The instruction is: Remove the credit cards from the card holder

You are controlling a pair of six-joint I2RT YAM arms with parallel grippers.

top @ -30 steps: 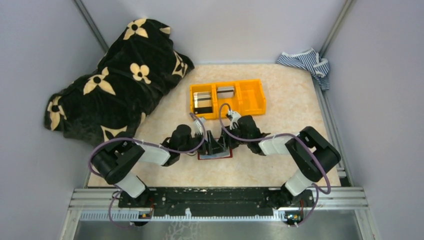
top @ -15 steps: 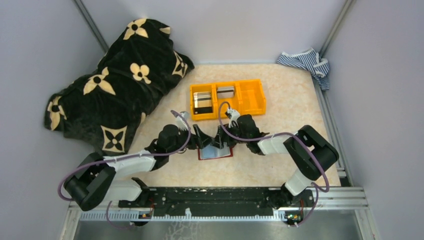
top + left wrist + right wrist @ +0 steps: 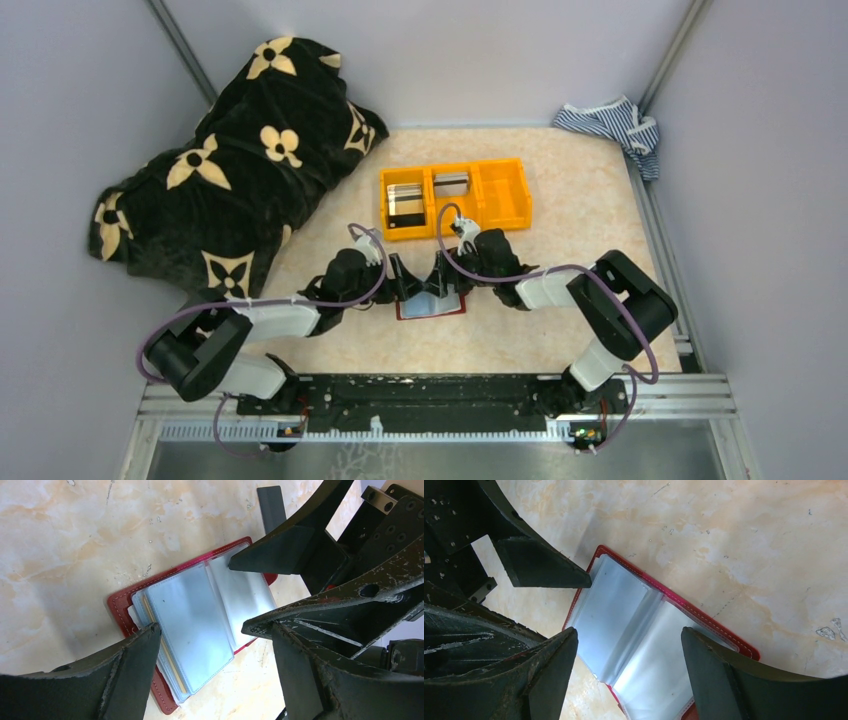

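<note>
Card holder (image 3: 192,625) shows a beige card edge (image 3: 169,657) (left wrist only).

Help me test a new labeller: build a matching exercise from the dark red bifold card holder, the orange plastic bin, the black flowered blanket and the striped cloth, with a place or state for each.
Things:
1. dark red card holder
2. orange plastic bin
3. black blanket with cream flowers
4. blue-and-white striped cloth

Places or states:
A. bunched in the far right corner
B. lying open, pale sleeves up
C. heaped at the far left
D. mid-scene, split into three compartments

Pairs: 1-B, 2-D, 3-C, 4-A
</note>
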